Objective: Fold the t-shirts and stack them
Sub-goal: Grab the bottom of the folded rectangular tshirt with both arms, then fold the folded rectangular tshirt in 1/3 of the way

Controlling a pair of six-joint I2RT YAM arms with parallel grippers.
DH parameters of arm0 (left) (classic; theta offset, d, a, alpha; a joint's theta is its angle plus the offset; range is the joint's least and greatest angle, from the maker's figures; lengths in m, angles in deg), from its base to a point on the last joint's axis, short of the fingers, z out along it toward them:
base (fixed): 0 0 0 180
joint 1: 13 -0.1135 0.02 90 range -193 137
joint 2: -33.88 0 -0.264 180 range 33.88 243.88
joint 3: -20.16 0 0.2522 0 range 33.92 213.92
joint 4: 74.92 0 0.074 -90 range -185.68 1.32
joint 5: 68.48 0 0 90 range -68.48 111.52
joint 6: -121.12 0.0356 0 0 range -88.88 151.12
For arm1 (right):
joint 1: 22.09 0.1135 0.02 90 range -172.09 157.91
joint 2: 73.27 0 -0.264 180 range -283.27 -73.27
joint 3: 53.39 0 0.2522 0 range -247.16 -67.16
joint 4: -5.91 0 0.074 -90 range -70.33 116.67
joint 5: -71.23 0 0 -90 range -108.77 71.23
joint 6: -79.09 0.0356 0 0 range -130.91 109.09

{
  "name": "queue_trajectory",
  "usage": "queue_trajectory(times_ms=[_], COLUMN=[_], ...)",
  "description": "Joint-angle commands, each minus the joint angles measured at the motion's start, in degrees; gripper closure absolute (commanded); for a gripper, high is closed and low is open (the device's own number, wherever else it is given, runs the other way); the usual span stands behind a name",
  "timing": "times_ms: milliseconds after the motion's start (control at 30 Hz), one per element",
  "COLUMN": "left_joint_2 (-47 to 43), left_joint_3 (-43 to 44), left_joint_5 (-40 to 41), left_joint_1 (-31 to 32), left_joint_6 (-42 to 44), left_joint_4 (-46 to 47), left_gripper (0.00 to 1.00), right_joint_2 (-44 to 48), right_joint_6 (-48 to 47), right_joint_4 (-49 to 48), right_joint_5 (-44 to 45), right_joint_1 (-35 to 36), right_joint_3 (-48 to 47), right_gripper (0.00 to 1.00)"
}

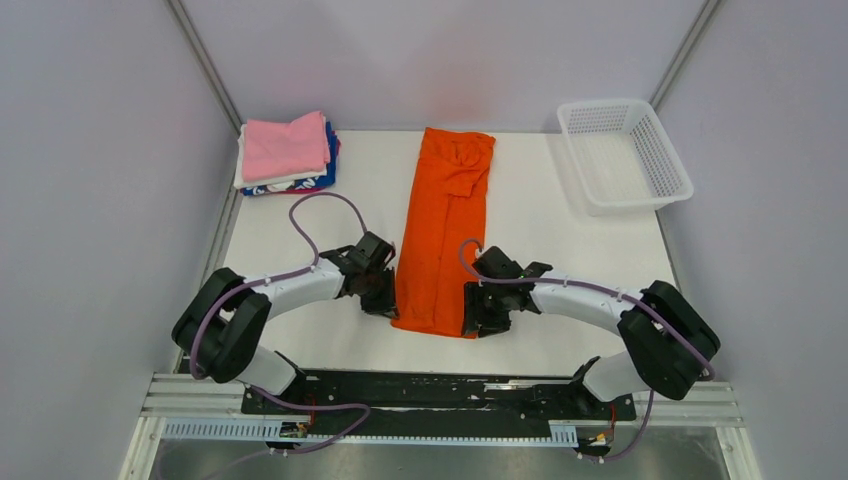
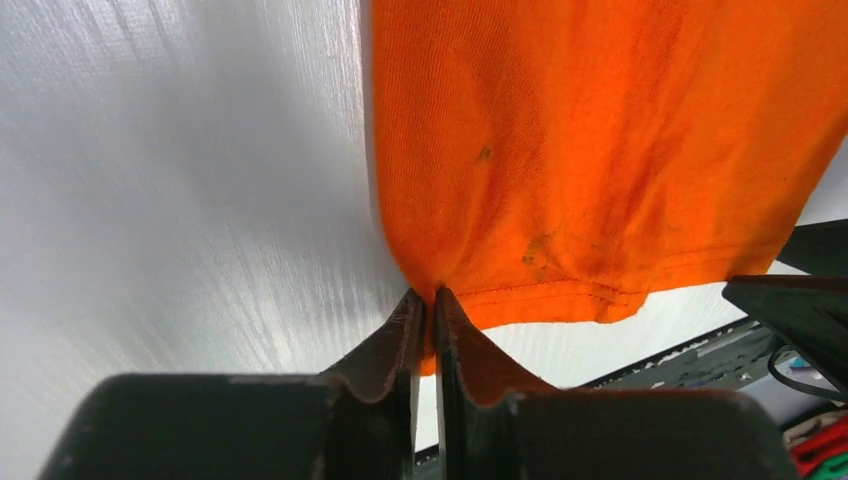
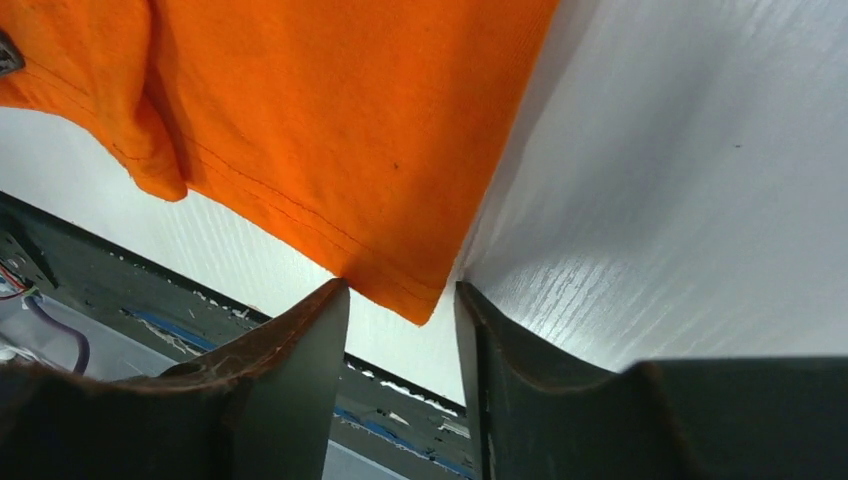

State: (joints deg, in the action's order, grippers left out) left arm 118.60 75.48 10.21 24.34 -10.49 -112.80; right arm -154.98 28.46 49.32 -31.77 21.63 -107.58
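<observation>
Left jaws clamp the orange t-shirt [image 2: 560,150] at 1 hem corner; right jaws, apart, straddle the other, seemingly for folding

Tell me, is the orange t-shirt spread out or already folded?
Partly folded: the orange t-shirt lies as a long narrow strip, sides turned in, not yet doubled end to end.
</observation>
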Motion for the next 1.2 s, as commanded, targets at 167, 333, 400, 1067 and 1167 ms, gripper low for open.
queue_trajectory(times_ms=[167,333,400,1067,1167], left_joint_2=[-2.7,-9.1,-11.9,6.8,12.9], left_joint_3=[-3.5,-3.9,-4.1,24.1,28.6], left_joint_5=[-0.8,-0.8,-1.8,1.2,0.9], left_joint_1=[1.3,4.4,5.2,-4.0,-6.8], left_joint_6=[-0.3,-4.0,-5.3,-1.2,-2.6], left_joint_4=[-2.5,-8.0,-9.3,-5.7,-5.4], left_gripper=[1.00,1.00,1.00,1.00,1.00], right_joint_2=[-0.3,6.0,9.0,-2.8,-7.0], right_joint_6=[3.5,3.3,3.3,-8.8,-10.2], right_joint_4=[-3.0,-1.1,-0.2,-1.0,-1.8], right_joint_5=[1.6,-3.1,-4.4,2.7,2.4], right_joint_1=[1.4,3.8,4.0,-12.6,-15.6], right_joint_3=[2.1,4.8,5.3,-18.4,-23.0], right_gripper=[0.90,1.00,1.00,1.00,1.00])
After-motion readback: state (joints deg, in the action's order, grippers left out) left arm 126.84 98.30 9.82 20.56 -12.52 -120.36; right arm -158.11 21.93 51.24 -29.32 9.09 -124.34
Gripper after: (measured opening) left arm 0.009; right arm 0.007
